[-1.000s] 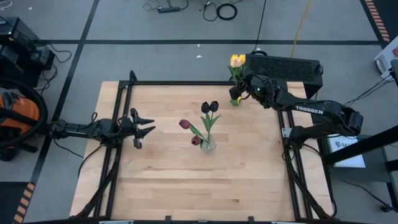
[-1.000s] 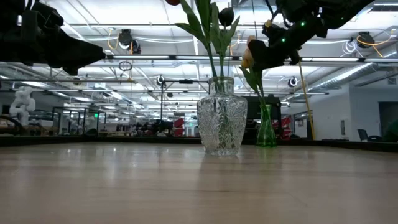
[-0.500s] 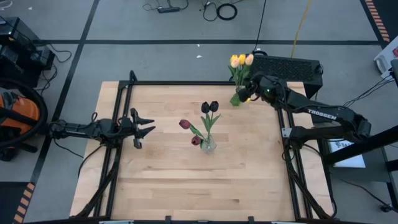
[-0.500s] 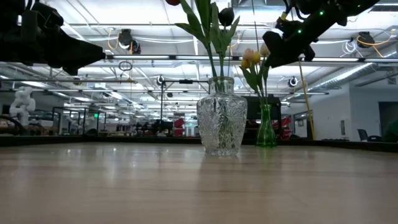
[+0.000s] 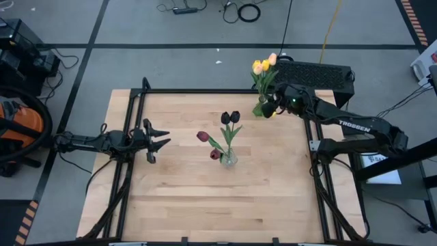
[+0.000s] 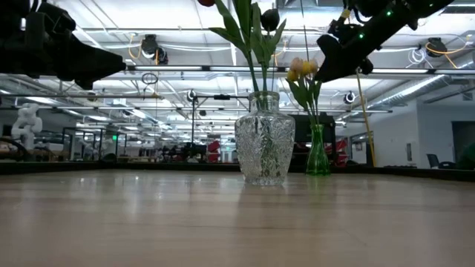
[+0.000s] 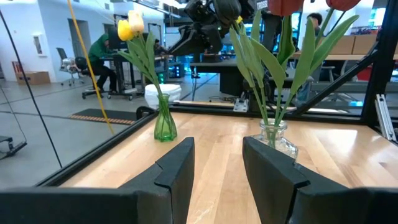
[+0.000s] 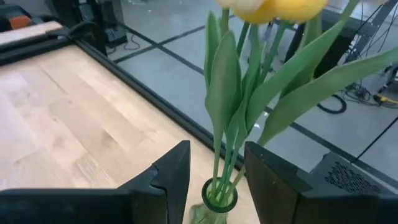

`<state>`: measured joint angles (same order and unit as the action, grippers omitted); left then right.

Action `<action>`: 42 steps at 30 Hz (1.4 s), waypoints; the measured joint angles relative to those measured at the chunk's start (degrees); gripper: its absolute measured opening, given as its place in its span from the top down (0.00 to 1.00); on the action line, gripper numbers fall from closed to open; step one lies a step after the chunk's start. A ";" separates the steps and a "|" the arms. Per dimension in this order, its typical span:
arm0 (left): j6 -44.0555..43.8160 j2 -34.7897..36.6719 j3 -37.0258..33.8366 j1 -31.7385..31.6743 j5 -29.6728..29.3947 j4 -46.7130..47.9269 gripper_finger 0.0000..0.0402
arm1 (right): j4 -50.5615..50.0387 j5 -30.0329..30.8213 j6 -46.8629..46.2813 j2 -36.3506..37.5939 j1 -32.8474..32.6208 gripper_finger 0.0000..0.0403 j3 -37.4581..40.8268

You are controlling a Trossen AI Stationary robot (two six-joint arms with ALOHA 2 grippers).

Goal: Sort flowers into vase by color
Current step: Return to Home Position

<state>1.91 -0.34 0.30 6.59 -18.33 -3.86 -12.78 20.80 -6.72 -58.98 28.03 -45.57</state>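
Note:
A green glass vase [image 5: 259, 109] stands near the table's far right corner and holds two yellow tulips [image 5: 261, 66] and two peach ones [image 5: 272, 59] by their stems. In the middle stands a clear cut-glass vase [image 5: 229, 159] with two dark tulips [image 5: 230, 117] and two maroon ones [image 5: 203, 137]. My right gripper [image 5: 267, 109] hovers open just to the right of the green vase. In its wrist view the green stems [image 8: 225, 155] rise from the vase's mouth [image 8: 219, 199] in line with the gap between the fingers, and I see no touch. My left gripper [image 5: 166, 139] waits open at the table's left.
Black frame rails [image 5: 205, 91] run along the table's edges, and a black box [image 5: 314, 72] sits past the far right corner. The near half of the wooden table [image 5: 205, 205] is bare wood. In the low view the green vase [image 6: 318, 152] stands behind and to the right of the clear vase [image 6: 265, 148].
My right gripper has shifted a little sideways by the green vase's flowers. One peach tulip head, close against the gripper a second ago, now stands free among the yellow ones and leans toward the far right.

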 joint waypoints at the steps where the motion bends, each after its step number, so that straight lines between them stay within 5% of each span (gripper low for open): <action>1: 0.00 -0.01 0.00 0.00 0.00 0.00 0.64 | -0.06 0.00 0.22 0.54 0.00 0.64 0.01; 9: 0.00 0.00 0.01 0.00 0.00 0.00 0.64 | -1.23 -5.74 -4.09 7.84 0.00 0.64 -0.01; 14: 0.00 -0.02 0.00 0.00 0.01 0.00 0.64 | -2.50 -14.46 -8.20 10.68 -0.02 0.64 -0.01; 19: 0.00 0.00 0.00 0.00 0.01 0.01 0.64 | -0.03 -28.73 1.14 10.11 -1.19 0.64 3.75; 24: 0.00 -0.01 0.00 -0.01 0.02 0.02 0.64 | 12.68 -37.23 -4.43 10.80 -3.91 0.64 13.71; 30: 0.00 -0.02 0.00 0.00 0.02 0.02 0.64 | 22.56 -36.53 -9.50 15.23 -10.12 0.64 22.04; 35: 0.00 0.00 0.00 -0.02 0.02 0.02 0.64 | 22.26 -27.52 -12.48 20.20 -15.81 0.64 27.33; 42: 0.00 0.00 0.01 0.00 0.02 0.02 0.64 | 22.47 -24.43 -13.73 26.69 -21.58 0.64 33.19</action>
<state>1.91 -0.34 0.30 6.59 -18.31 -3.84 9.69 -3.63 -20.45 -32.28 6.45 -12.38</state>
